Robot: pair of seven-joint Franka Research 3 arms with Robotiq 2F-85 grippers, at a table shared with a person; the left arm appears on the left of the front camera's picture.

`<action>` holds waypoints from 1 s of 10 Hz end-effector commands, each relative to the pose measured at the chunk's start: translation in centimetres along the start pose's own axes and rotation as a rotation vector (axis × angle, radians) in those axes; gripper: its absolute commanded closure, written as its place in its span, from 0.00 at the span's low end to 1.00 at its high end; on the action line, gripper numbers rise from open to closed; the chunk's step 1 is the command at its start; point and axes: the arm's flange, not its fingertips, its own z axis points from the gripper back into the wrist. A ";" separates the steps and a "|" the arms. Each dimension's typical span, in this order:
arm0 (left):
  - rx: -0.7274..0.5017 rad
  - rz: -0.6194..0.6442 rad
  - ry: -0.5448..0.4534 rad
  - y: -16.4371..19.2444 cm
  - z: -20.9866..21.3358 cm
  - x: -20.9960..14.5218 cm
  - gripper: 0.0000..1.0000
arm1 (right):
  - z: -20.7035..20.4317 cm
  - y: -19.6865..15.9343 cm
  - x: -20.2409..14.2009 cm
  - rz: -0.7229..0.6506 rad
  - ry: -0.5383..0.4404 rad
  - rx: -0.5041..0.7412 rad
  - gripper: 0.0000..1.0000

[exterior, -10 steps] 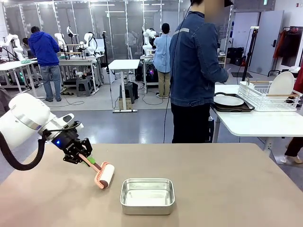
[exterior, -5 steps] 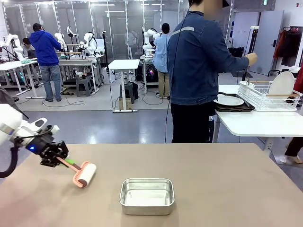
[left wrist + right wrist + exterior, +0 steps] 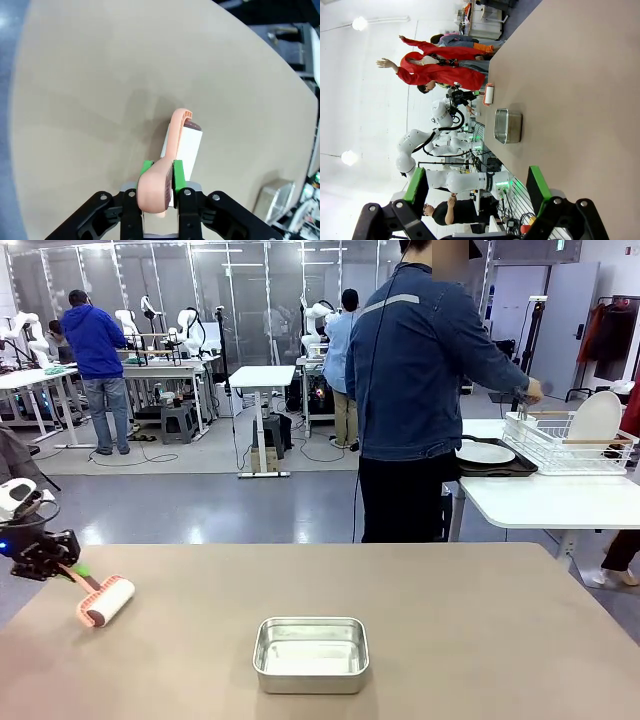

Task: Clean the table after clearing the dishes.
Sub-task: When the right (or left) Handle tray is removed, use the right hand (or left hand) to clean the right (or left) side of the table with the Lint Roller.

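My left gripper [image 3: 66,567] is at the far left edge of the tan table [image 3: 470,640], shut on the salmon handle of a lint roller [image 3: 106,602] whose white roll rests on the top. From the left wrist, the green pads clamp the handle at the gripper [image 3: 162,170], and the roller [image 3: 186,144] points away. My right gripper [image 3: 476,185] is open above the table with nothing between its fingers. A white plate [image 3: 485,452] lies on a dark tray [image 3: 495,471] on the side table, and another plate [image 3: 596,418] stands in the wire rack.
A small steel pan [image 3: 311,653] sits near the table's front middle, also seen as the pan [image 3: 508,126] from the right wrist. A person in a denim jacket [image 3: 420,370] stands beyond the far edge, turned to the white side table [image 3: 540,502], one hand at the rack.
My left arm has swept left across the table, dragging the roller from near the pan to the left edge. The person's hand has reached out to the dish rack.
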 end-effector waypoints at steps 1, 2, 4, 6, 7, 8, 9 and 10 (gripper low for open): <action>0.225 0.025 0.001 2.5 -2.8 -1.8 0.79 | -0.1 0.3 -0.1 0.003 0.001 0.004 0.00; 0.247 0.026 -0.002 2.5 -2.1 -2.1 0.79 | -0.1 0.3 -0.1 0.003 0.001 0.004 0.00; 0.244 0.028 -0.058 2.0 0.8 -2.1 0.79 | -0.1 0.3 -0.1 0.003 0.001 0.004 0.00; 0.262 0.000 -0.110 0.0 4.0 -2.0 0.79 | -0.1 0.3 -0.1 0.003 0.001 0.004 0.00; 0.258 -0.030 -0.138 -1.5 5.8 -2.0 0.79 | -0.1 0.3 -0.1 0.003 0.001 0.004 0.00; 0.285 -0.073 -0.185 -3.5 7.9 -2.1 0.79 | -0.1 0.3 -0.1 0.003 0.001 0.004 0.00; 0.269 -0.107 -0.233 -5.2 9.9 -2.2 0.79 | -0.1 0.3 -0.1 0.003 0.001 0.004 0.00; 0.270 -0.136 -0.267 -6.6 11.4 -2.4 0.79 | -0.1 0.3 -0.1 0.003 0.001 0.004 0.00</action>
